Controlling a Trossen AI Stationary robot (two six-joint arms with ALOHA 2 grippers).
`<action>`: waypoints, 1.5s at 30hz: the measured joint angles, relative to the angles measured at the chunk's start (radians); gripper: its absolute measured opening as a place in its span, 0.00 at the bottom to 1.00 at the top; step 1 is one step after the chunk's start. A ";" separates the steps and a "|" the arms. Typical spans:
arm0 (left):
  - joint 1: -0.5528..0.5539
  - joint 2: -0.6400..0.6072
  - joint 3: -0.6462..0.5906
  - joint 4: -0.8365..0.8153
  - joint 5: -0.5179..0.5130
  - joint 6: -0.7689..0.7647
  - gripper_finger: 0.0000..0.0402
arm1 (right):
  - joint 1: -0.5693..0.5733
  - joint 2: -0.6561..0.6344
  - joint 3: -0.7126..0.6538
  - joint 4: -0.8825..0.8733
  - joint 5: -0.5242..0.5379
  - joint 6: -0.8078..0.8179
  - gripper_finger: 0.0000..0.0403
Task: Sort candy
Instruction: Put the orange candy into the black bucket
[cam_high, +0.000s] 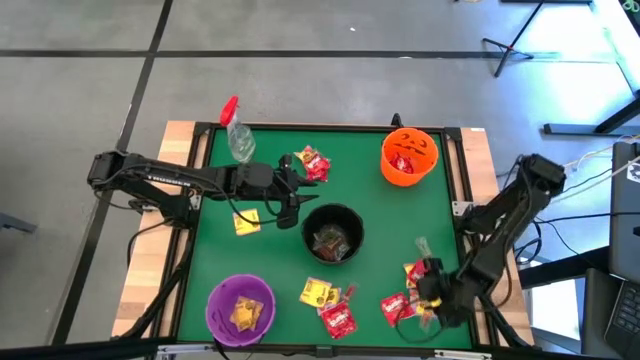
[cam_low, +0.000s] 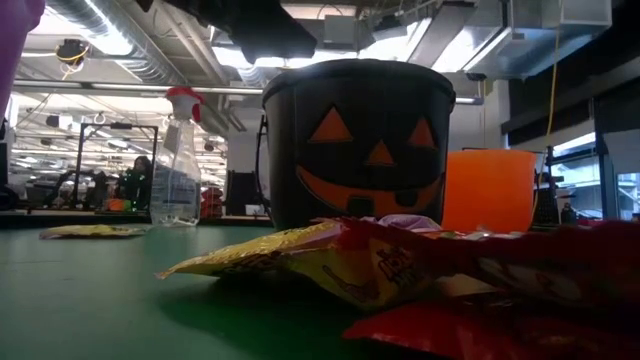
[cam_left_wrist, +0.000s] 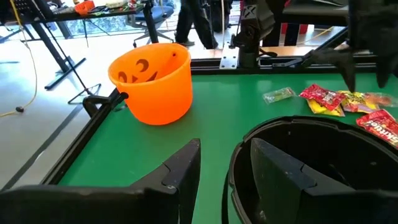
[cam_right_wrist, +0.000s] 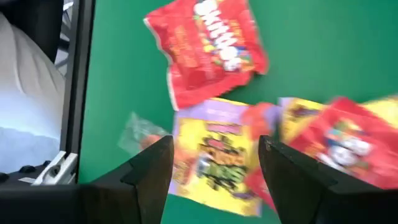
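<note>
My right end effector hangs spread over the yellow packet, left end effector spread by the black bucket; bowls partly filled, plenty of candy left on the table.

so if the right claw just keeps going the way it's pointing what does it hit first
Most likely the purple and yellow candy packet lying on the green table. The right claw is open and the packet shows straight ahead in the gap between its fingers, in a pile with red packets. How far off it is stays unclear.

Bright overhead lighting, window glare, blurred right wrist view
</note>
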 joint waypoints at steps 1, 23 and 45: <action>0.000 0.000 0.000 0.000 0.000 -0.003 0.33 | 0.009 0.025 0.014 0.009 0.000 0.000 0.58; -0.010 0.000 0.000 0.007 0.000 -0.029 0.33 | 0.122 0.301 0.117 0.061 -0.017 -0.085 0.58; -0.010 0.000 0.000 0.006 0.000 -0.031 0.33 | 0.121 0.317 0.215 -0.135 0.020 -0.082 0.06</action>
